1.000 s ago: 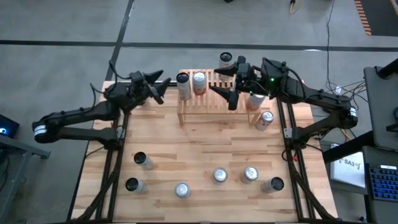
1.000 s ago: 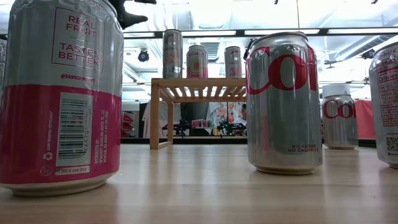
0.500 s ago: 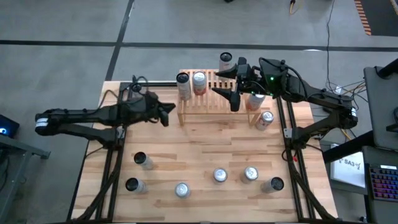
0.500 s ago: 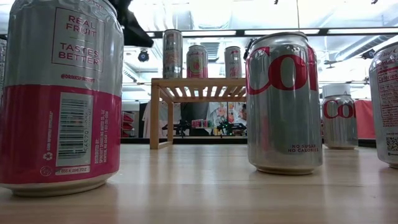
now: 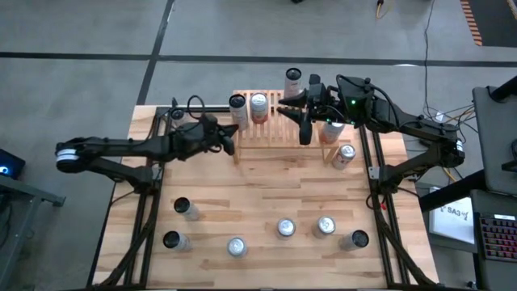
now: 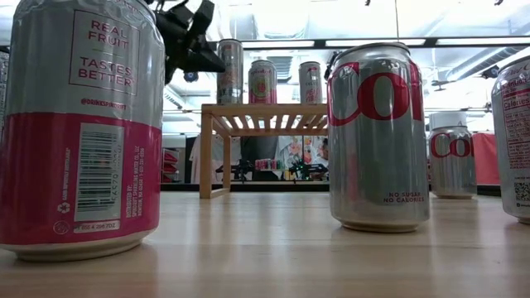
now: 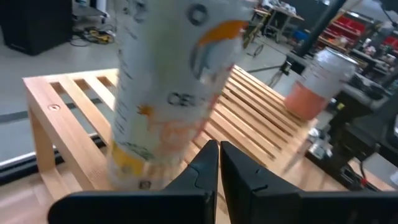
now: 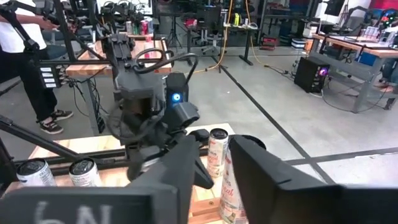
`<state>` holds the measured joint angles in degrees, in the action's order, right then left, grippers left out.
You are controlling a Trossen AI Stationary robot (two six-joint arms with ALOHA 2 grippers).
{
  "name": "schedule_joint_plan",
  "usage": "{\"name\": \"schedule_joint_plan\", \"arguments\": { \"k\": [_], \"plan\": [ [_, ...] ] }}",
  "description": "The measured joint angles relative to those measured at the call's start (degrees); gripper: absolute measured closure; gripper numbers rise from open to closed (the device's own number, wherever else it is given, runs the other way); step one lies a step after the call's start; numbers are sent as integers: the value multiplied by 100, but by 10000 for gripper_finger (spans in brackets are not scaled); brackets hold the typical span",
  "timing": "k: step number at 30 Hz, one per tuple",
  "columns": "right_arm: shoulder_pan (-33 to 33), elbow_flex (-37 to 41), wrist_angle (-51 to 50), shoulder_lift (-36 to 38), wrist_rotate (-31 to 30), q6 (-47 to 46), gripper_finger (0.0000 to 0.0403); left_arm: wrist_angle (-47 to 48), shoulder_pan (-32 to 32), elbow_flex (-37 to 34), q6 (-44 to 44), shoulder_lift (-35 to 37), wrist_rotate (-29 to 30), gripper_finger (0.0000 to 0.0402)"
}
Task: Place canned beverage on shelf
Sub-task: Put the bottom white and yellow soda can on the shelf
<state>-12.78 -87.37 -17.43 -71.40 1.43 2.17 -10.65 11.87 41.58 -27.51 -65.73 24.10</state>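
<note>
The left gripper's two dark fingers are pressed together with nothing between them, their tips just short of the tall white-and-orange can standing on the shelf. In the high view this left gripper sits at the shelf's left end, right beside that tall can, with its arm stretching back across the bench to the left.

The right gripper hangs over the middle of the shelf's slatted top; its fingers stand a little apart and hold nothing, pointing toward the left arm's wrist.

The shelf, a low rack of light wood, stands at the far middle of the bench. On its left part stand the tall can and, just beside it, a pink-and-white can. Another can stands at the shelf's far edge, behind the right gripper. A pink can shows under the right arm at the shelf's right end, and a red-and-silver can stands on the bench just beside that end.

Six more cans wait on the near half of the bench: two at the left and four in a loose row.
</note>
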Motion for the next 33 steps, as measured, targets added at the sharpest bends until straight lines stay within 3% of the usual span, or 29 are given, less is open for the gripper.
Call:
{"name": "schedule_joint_plan", "arguments": {
  "k": [6,11,26,33],
  "plan": [
    [0,0,-123,-2,0,87,360,-560,209,0,160,-270,-78,401],
    [0,0,-237,-2,0,110,380,-698,266,0,164,-422,-92,401],
    [0,0,-252,-2,-2,302,385,-775,563,0,216,-632,-130,402],
    [0,0,-353,-2,-2,309,385,-835,546,0,208,-482,-799,402]
  ]
}}
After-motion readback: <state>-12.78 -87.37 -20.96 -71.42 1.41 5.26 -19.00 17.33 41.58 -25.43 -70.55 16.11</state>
